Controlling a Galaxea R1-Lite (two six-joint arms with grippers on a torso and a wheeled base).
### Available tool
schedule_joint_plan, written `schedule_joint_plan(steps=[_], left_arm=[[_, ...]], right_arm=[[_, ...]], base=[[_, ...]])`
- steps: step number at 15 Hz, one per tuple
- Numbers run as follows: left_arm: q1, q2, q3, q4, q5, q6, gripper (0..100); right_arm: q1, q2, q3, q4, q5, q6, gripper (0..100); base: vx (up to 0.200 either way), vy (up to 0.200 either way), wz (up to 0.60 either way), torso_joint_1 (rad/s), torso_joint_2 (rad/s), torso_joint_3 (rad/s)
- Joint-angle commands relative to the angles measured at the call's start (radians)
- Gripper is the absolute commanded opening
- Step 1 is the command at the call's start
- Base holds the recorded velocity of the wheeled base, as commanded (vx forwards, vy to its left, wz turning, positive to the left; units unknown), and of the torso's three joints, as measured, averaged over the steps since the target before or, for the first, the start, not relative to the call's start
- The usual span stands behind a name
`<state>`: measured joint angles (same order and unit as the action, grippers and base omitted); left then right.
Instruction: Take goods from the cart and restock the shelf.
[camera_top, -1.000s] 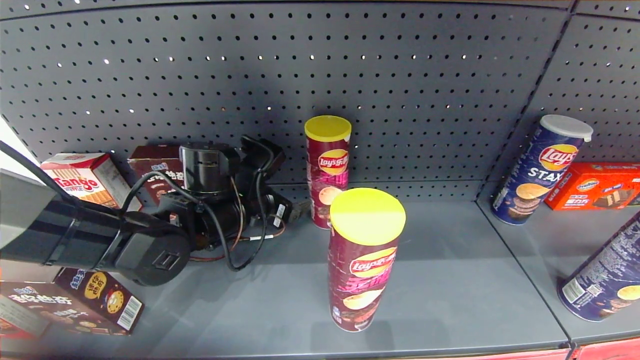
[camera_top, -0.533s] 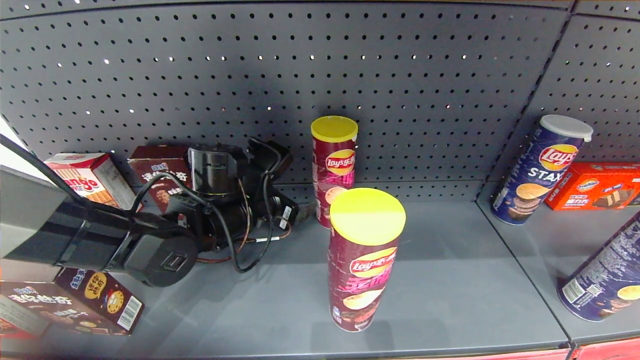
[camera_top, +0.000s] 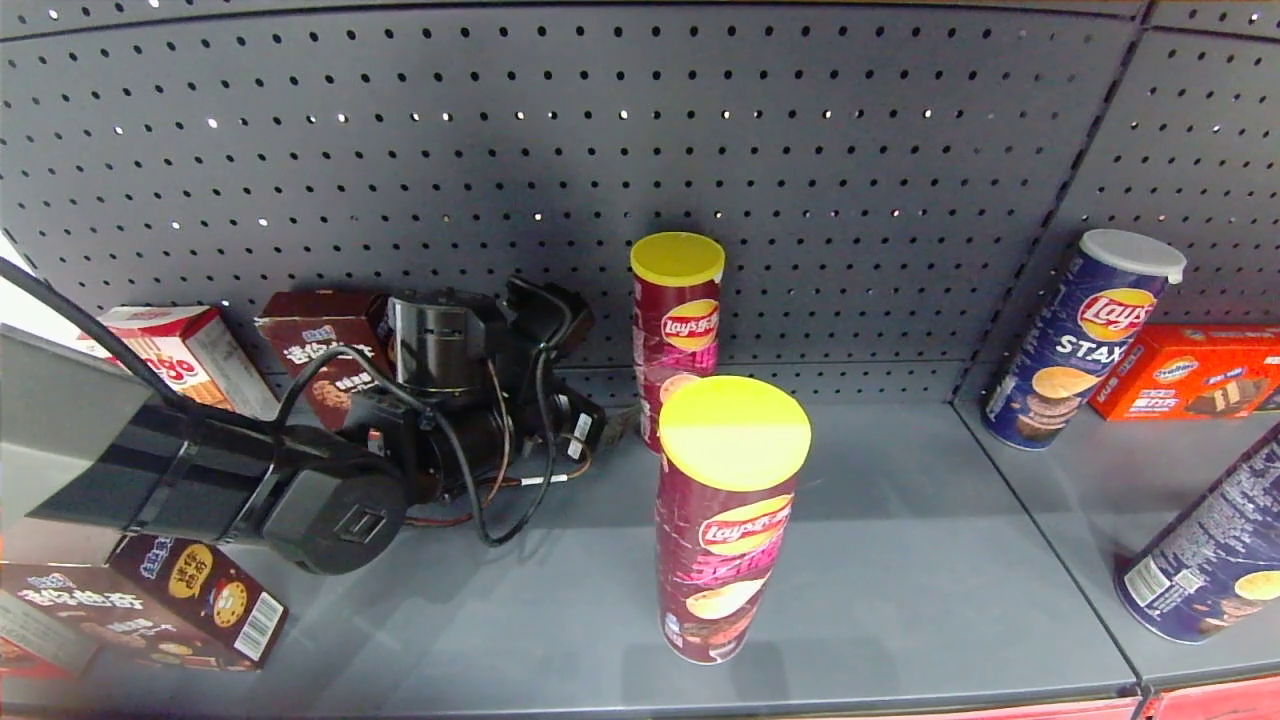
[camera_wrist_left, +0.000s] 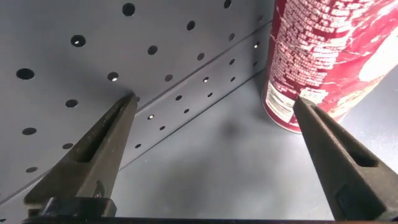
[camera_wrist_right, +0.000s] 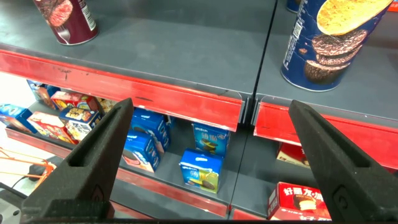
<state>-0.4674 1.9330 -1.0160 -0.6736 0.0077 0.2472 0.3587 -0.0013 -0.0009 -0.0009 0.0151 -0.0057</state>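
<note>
Chip can with a yellow lid (camera_top: 677, 330) stands upright at the back of the shelf (camera_top: 900, 560), against the pegboard (camera_top: 500, 150). The left gripper (camera_wrist_left: 214, 99) sits at its 9 o'clock, low by the base, fingers spread and holding nothing; one fingertip is just beside the can. A second red can (camera_top: 725, 540) stands at 5 o'clock, nearer the edge. Brown boxes (camera_top: 320, 345) lie at 9 o'clock, a blue can (camera_top: 1080, 340) far at 3 o'clock. The right gripper (camera_wrist_right: 211, 106) hangs spread before the shelf's front edge.
</note>
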Motion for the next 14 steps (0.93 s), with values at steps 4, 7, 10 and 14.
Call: schedule_joint_plan(steps=[4, 7, 10, 14], left_arm=[[0.006, -0.189, 0.116, -0.001, 0.002, -0.009, 100], [0.001, -0.338, 0.234, -0.001, 0.002, -0.052, 100], [-0.037, -0.513, 0.407, -0.044, 0.002, -0.075, 100], [-0.112, -0.64, 0.539, -0.19, 0.0, -0.108, 100]], right_arm=[[0.0, 0.001, -0.001, 0.001, 0.0, 0.0, 100], [0.0, 0.001, -0.001, -0.001, 0.0, 0.0, 100], [0.0, 0.001, 0.001, -0.001, 0.0, 0.0, 100], [0.0, 0.001, 0.001, -0.001, -0.001, 0.0, 100]], base=[[0.0, 0.0, 0.0, 0.0, 0.0, 0.0], [0.0, 0.0, 0.0, 0.0, 0.0, 0.0], [0.0, 0.0, 0.0, 0.0, 0.0, 0.0], [0.0, 0.0, 0.0, 0.0, 0.0, 0.0]])
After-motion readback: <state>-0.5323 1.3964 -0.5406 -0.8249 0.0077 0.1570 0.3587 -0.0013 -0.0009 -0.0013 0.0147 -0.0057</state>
